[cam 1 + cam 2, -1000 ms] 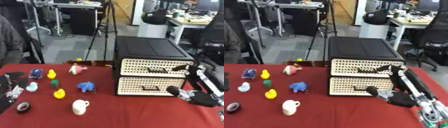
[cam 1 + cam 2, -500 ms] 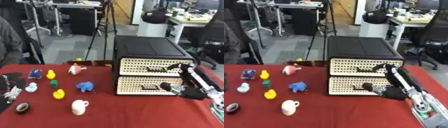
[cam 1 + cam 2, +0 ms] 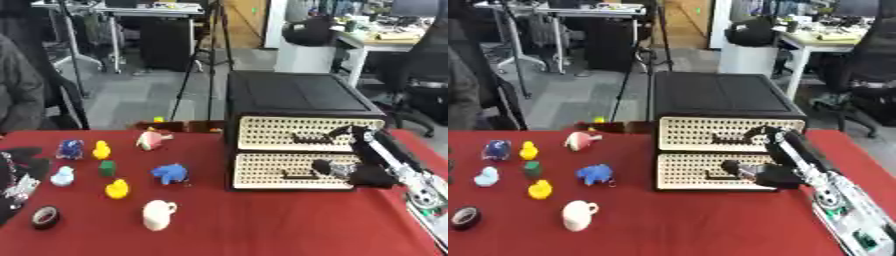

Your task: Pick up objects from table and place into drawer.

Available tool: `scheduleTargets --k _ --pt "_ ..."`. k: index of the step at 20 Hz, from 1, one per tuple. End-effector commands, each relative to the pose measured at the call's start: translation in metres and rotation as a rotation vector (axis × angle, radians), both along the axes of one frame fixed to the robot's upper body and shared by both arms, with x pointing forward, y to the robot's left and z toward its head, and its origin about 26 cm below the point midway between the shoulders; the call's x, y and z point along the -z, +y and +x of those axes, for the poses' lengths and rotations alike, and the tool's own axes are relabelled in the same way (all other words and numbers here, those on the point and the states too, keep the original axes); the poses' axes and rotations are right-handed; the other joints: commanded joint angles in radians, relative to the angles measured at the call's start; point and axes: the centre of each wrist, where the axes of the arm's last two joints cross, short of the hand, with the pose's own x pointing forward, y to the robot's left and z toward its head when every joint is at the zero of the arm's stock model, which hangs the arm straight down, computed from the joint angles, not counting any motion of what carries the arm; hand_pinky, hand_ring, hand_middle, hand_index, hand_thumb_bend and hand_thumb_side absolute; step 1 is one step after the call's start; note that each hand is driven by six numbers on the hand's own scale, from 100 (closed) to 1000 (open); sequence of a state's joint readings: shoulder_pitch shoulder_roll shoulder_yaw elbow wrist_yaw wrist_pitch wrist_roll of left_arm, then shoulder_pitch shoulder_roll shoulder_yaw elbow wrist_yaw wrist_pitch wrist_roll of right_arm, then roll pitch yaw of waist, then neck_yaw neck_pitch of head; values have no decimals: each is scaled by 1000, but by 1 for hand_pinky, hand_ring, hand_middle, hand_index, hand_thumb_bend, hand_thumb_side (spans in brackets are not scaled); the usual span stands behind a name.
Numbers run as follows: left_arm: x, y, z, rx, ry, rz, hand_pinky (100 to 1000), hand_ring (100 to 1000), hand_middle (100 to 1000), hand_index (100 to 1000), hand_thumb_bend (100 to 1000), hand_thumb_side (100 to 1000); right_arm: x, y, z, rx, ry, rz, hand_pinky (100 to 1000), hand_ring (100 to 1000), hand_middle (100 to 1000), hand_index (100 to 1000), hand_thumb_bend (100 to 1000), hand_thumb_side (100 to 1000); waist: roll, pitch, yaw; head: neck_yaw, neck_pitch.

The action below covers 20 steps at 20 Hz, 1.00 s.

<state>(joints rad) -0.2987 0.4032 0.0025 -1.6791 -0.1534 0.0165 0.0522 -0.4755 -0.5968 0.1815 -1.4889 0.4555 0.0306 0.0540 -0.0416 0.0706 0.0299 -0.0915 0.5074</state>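
Right hand (image 3: pixel 765 175) sits at the front of the lower drawer (image 3: pixel 719 171), fingers curled by the upper one's handle; can't tell if they actually grip it. Both drawers look closed. Toys lie on the red table (image 3: pixel 262 225) left of the cabinet (image 3: pixel 297 125): blue elephant (image 3: pixel 170 173), yellow duck (image 3: pixel 116 189), white mug (image 3: pixel 157 215), tape roll (image 3: pixel 45 217). Left hand (image 3: pixel 17 175) rests at the left edge, fingers relaxed
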Motion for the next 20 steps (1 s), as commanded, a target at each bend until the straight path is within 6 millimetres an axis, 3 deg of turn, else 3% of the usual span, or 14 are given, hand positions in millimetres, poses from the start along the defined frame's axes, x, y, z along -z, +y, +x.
scheduleTargets --k 1,20 --pt "-10 -3 1 20 -30 3 564 481 540 743 654 753 -12 -11 5 17 -23 -53 100 100 154 783 801 779 6 -9 3 -6 -8" --pt "-13 -9 3 40 -38 -7 565 481 540 744 652 755 -6 -20 25 50 2 -102 100 100 153 782 810 773 20 6 28 -22 -21"
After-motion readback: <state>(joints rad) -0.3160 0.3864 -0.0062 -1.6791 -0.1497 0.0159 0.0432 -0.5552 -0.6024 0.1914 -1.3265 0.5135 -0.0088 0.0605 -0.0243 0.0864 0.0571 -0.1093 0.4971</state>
